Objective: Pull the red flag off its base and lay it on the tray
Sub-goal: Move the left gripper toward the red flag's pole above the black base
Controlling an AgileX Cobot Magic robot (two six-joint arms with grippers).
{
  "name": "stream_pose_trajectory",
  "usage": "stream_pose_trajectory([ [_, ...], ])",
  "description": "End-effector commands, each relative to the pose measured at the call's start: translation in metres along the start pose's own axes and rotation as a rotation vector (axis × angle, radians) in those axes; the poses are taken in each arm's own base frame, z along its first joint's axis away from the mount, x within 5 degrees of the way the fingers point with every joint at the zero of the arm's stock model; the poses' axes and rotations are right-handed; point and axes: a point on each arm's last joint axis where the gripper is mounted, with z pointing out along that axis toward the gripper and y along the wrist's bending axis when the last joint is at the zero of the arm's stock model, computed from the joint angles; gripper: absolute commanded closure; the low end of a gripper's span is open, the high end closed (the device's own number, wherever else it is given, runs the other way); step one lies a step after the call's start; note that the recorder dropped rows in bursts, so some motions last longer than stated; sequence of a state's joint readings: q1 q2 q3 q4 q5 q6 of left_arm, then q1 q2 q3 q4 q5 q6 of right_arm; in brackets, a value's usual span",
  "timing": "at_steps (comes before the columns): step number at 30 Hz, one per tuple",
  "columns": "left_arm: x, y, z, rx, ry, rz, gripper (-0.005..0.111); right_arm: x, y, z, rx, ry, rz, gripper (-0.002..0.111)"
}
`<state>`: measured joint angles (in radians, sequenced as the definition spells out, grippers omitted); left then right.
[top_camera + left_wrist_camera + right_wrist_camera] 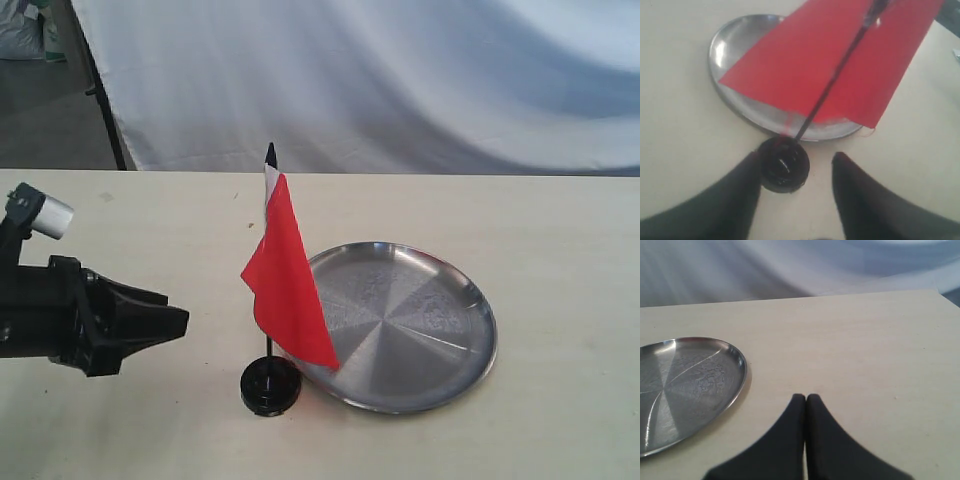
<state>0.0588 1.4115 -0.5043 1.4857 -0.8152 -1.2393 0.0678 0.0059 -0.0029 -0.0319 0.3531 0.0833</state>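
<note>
The red flag (287, 275) stands upright, its thin black stick in the small round black base (270, 385), just left of the steel tray (430, 330). My left gripper (178, 322) hovers to the left of the base, apart from it. In the left wrist view it (796, 157) is open, and the base (784, 165) lies beyond the fingertips, clear of both fingers (747, 175). The flag cloth (830, 65) hangs over the tray (727, 45). My right gripper (806, 398) is shut on nothing, low over bare table beside the tray (690, 375). The exterior view does not show it.
The table (560, 250) is pale wood with a white cloth backdrop (400, 80) behind its far edge. A black stand leg (105, 110) rises at the back left.
</note>
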Motion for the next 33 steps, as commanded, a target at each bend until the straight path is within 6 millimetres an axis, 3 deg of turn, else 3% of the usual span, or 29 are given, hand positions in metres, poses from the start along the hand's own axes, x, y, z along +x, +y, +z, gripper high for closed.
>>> stream_pose_trajectory([
  [1, 0.007, 0.004, 0.009, 0.055, 0.02, 0.031, 0.041, 0.0, 0.0, 0.0, 0.006, -0.006, -0.004, 0.109],
  [10, 0.019, 0.012, 0.036, 0.116, -0.03, 0.051, 0.042, 0.0, 0.0, 0.0, 0.006, -0.006, -0.004, 0.109],
  [22, 0.023, -0.005, 0.076, 0.077, -0.121, 0.163, 0.042, 0.0, 0.0, 0.0, 0.006, -0.008, -0.004, 0.109],
  [33, -0.012, -0.016, 0.104, 0.044, -0.149, 0.222, 0.042, -0.001, 0.0, 0.0, 0.005, -0.018, -0.004, 0.109],
])
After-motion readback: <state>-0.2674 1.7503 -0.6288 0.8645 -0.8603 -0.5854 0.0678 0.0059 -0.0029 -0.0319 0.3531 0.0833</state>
